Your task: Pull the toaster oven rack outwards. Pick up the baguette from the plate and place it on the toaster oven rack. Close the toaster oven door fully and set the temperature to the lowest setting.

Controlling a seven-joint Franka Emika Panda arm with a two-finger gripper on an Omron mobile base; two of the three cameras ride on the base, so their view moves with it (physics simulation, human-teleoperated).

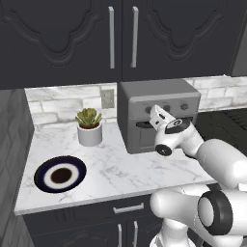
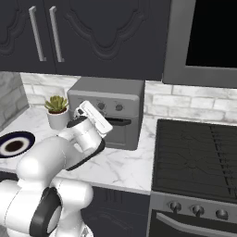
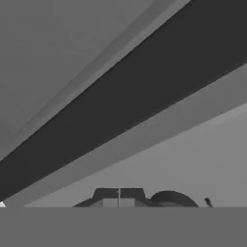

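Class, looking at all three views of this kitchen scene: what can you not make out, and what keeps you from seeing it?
- Gripper: open or shut is unclear; in both base views the white hand covers its fingers.
- Toaster oven door: the arm hides part of it in both base views.
- Toaster oven knobs: too small to read the settings.
- Plate: its left side is cut off in the right base view.

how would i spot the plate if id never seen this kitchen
Start at the white marble counter under the dark cabinets. Left of the grey toaster oven and in front of the potted succulent lies the plate: round, navy, white ring, brown centre.
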